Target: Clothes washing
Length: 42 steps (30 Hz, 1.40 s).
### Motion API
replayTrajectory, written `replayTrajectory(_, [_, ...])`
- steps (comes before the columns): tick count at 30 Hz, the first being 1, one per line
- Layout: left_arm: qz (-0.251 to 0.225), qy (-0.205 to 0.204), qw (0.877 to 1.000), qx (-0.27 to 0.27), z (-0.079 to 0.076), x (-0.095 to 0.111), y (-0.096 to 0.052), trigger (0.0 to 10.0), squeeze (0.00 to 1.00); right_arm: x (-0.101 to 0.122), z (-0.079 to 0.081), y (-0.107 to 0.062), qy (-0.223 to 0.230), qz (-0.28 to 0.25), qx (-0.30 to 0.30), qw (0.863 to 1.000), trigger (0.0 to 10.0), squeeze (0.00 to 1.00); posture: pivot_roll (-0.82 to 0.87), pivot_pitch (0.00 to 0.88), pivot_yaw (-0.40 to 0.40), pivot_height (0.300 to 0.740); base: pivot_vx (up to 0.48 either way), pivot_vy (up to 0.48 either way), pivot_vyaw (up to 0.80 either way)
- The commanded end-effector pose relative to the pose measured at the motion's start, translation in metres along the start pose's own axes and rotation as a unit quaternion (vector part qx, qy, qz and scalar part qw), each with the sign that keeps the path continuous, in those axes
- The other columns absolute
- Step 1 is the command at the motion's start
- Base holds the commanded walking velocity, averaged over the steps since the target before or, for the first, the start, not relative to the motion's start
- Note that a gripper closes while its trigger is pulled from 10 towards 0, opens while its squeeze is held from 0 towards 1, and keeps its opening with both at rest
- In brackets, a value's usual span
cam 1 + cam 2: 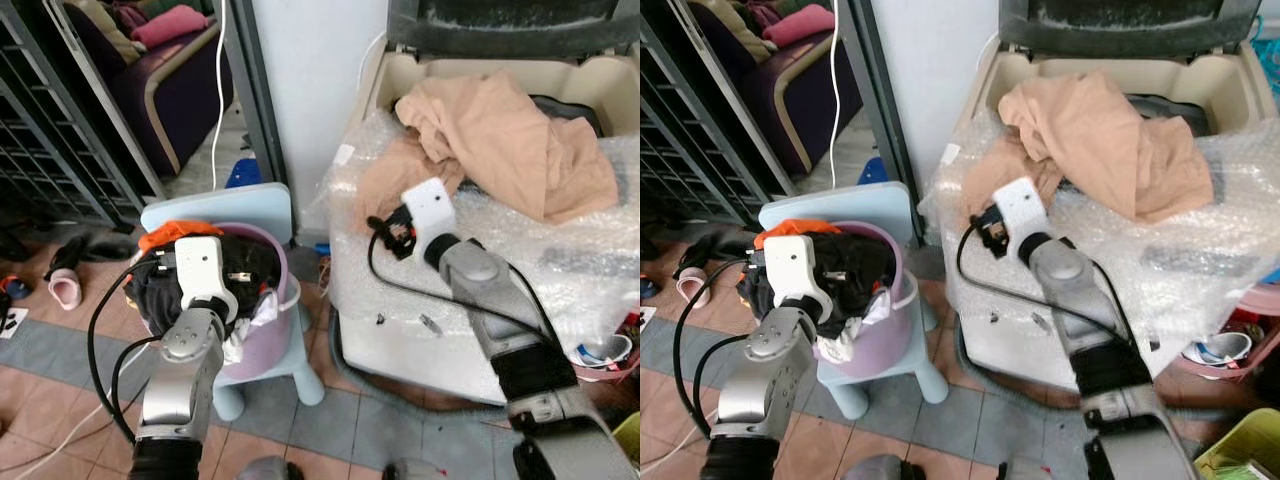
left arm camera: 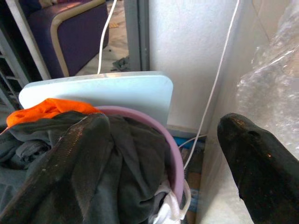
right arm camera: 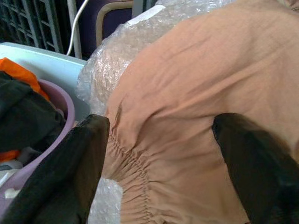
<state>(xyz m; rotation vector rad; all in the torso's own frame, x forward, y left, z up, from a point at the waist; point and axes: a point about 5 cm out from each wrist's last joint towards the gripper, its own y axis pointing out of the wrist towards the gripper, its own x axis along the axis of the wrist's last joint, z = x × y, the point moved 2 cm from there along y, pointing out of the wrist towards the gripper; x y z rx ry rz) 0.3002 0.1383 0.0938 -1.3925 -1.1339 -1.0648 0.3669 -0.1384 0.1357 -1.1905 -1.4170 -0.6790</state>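
Peach garment [image 1: 500,140] draped over washer rim [image 1: 600,75]; right gripper [image 3: 159,177] spread open against it. Left gripper [image 2: 163,177] open over dark laundry [image 2: 126,158] in lilac basket [image 1: 285,290]. Wrist view adds white cable [image 2: 212,102].

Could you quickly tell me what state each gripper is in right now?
Left gripper: open, over the basket.
Right gripper: open, at the tan garment.

This is a lived-in home, at a laundry corner. An open top-loading washing machine [image 1: 480,70], its body wrapped in bubble wrap [image 1: 590,270], stands against a white wall with a peach garment [image 1: 500,140] draped over its rim. Beside it a lilac laundry basket [image 1: 290,290] heaped with dark clothes sits on a small pale-blue chair [image 1: 260,205]. The tiled floor [image 1: 60,370] holds scattered slippers [image 1: 66,290], and a purple sofa [image 1: 170,70] shows beyond a metal grille [image 1: 50,150].
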Motion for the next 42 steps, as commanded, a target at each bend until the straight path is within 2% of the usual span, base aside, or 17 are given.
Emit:
replayTrajectory(1, [0.008,0.002,1.000,0.015,0.008,-0.002,-0.001,10.0,0.00,0.009,-0.037,-0.003,0.013,-0.005,-0.087,0.996,10.0,1.00,-0.08,0.000,0.113,0.740,0.000,0.000,0.00])
replayTrajectory(3, [0.008,0.002,1.000,0.015,0.008,-0.002,-0.001,10.0,0.00,0.009,-0.037,-0.003,0.013,-0.004,-0.087,0.996,10.0,1.00,-0.08,0.000,0.113,0.740,0.000,0.000,0.00])
replayTrajectory(4, [0.009,0.002,1.000,0.015,0.008,-0.003,-0.001,10.0,0.00,0.014,-0.054,-0.005,0.012,-0.013,-0.128,0.992,10.0,1.00,-0.08,0.000,0.113,0.740,0.000,0.000,0.00])
replayTrajectory(5, [0.009,0.002,1.000,0.015,0.008,-0.003,-0.001,10.0,0.00,0.014,-0.054,-0.005,0.012,-0.013,-0.128,0.992,10.0,1.00,-0.08,0.000,0.113,0.740,0.000,0.000,0.00])
replayTrajectory(6, [0.011,0.002,1.000,0.015,0.008,-0.003,-0.001,10.0,0.00,0.026,-0.081,-0.012,0.014,-0.039,-0.191,0.981,10.0,1.00,-0.08,0.000,0.118,0.740,0.000,0.000,0.00])
replayTrajectory(7, [0.011,0.002,1.000,0.015,0.008,-0.003,-0.001,10.0,0.00,0.026,-0.081,-0.012,0.014,-0.039,-0.191,0.981,10.0,1.00,-0.08,0.000,0.118,0.740,0.000,0.000,0.00])
replayTrajectory(9, [0.013,0.004,1.000,0.015,0.008,-0.003,-0.001,10.0,0.00,0.051,-0.120,-0.030,0.022,-0.099,-0.294,0.951,10.0,1.00,-0.08,0.000,0.120,0.740,0.000,0.000,0.00])
replayTrajectory(15, [0.005,0.002,1.000,0.010,0.008,-0.001,-0.001,10.0,0.00,0.062,-0.122,-0.040,0.017,-0.146,-0.312,0.939,10.0,1.00,-0.08,0.000,0.120,0.740,0.000,0.000,0.00])
replayTrajectory(17, [0.004,0.001,1.000,0.010,0.008,-0.001,-0.001,10.0,0.00,0.064,-0.121,-0.047,-0.018,-0.160,-0.327,0.931,10.0,1.00,-0.08,0.000,0.120,0.740,0.000,0.000,0.00])
replayTrajectory(22, [0.005,0.001,1.000,0.011,0.008,-0.001,-0.001,10.0,0.00,0.061,-0.116,-0.048,-0.015,-0.167,-0.317,0.934,10.0,1.00,-0.08,0.000,0.122,0.740,0.000,0.000,0.00])
replayTrajectory(28, [0.000,0.001,1.000,0.009,0.008,0.000,0.000,10.0,0.00,0.056,-0.096,-0.056,-0.030,-0.188,-0.287,0.939,10.0,1.00,-0.09,0.000,0.123,0.740,0.000,0.000,0.00])
replayTrajectory(30, [-0.003,0.000,1.000,0.012,0.008,0.001,0.000,10.0,0.00,0.059,-0.078,-0.063,-0.046,-0.213,-0.265,0.939,10.0,1.00,-0.09,0.000,0.118,0.740,0.000,0.000,0.00])
replayTrajectory(31, [-0.003,0.000,1.000,0.012,0.008,0.001,0.000,10.0,0.00,0.059,-0.078,-0.063,-0.046,-0.213,-0.265,0.939,10.0,1.00,-0.09,0.000,0.118,0.740,0.000,0.000,0.00])
replayTrajectory(33, [-0.005,0.006,1.000,0.026,0.009,0.002,0.001,10.0,0.00,0.060,-0.059,-0.069,-0.051,-0.229,-0.248,0.940,10.0,1.00,-0.09,0.000,0.117,0.740,0.000,0.000,0.00])
replayTrajectory(35, [-0.007,0.012,1.000,0.026,0.008,0.003,0.002,10.0,0.00,0.057,-0.044,-0.070,-0.042,-0.231,-0.229,0.945,10.0,1.00,-0.09,0.000,0.115,0.740,0.000,0.000,0.00])
replayTrajectory(36, [-0.014,0.013,1.000,0.019,0.006,0.005,0.002,10.0,0.00,0.051,-0.031,-0.072,-0.032,-0.226,-0.213,0.950,10.0,1.00,-0.09,0.000,0.115,0.740,0.000,0.000,0.00])
replayTrajectory(42, [-0.021,0.019,0.999,0.025,0.007,0.007,0.002,10.0,0.00,0.031,0.009,-0.081,0.017,-0.200,-0.171,0.965,10.0,1.00,-0.09,0.000,0.113,0.740,0.000,0.000,0.00])
